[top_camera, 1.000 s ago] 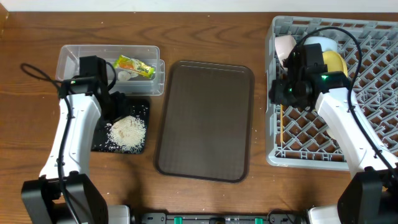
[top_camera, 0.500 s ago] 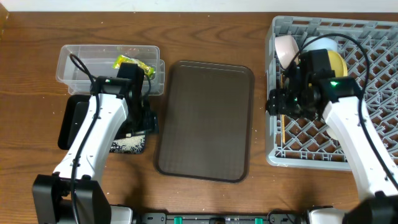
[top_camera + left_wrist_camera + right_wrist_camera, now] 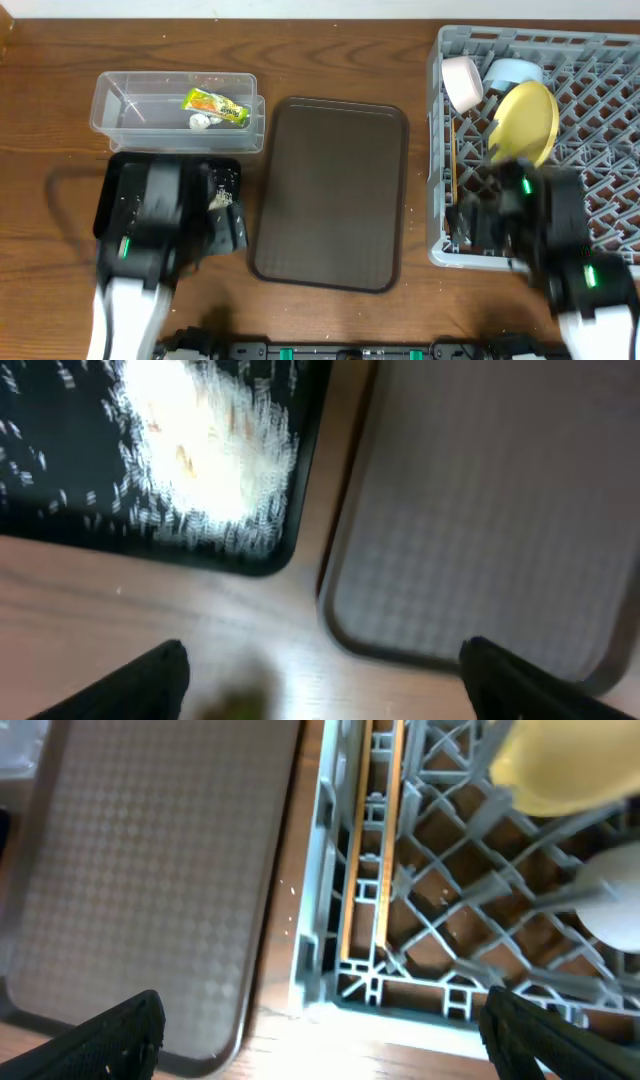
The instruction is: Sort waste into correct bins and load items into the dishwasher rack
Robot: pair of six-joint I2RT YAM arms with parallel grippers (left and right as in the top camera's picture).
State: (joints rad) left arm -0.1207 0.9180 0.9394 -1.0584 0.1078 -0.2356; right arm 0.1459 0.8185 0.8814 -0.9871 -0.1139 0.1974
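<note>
Chopsticks (image 3: 372, 870), thin wooden pair, lie side by side along the left inner wall of the dishwasher rack (image 3: 600, 130), resting on the lattice. Judged light, stiff and smooth, so apt to roll or slip through a gap; best pinched across both sticks near mid-length, not at a tip. Beyond them, the yellow plate (image 3: 524, 122) stands on edge among the pegs, with the white bowl (image 3: 462, 82) and light blue bowl (image 3: 510, 72) at the far corner. All three look hard, slick and probably breakable; take by the rim. A small white cup lies in the rack too. Right hand (image 3: 335, 1040) hangs over the rack's near-left corner, fingers spread wide with nothing between them. Serving tray (image 3: 330, 190) sits mid-counter (image 3: 330, 50), bare. To its left, the snack wrapper (image 3: 214, 106) and white scrap (image 3: 200, 121), both likely feather-light and crushable, lie in the clear tub (image 3: 175, 77). Rice (image 3: 200, 450) is heaped in the black tray (image 3: 50, 500), loose and not pinchable. Left hand (image 3: 330, 685) hovers past that tray's corner, wide apart and empty. Sorting looks finished.
</note>
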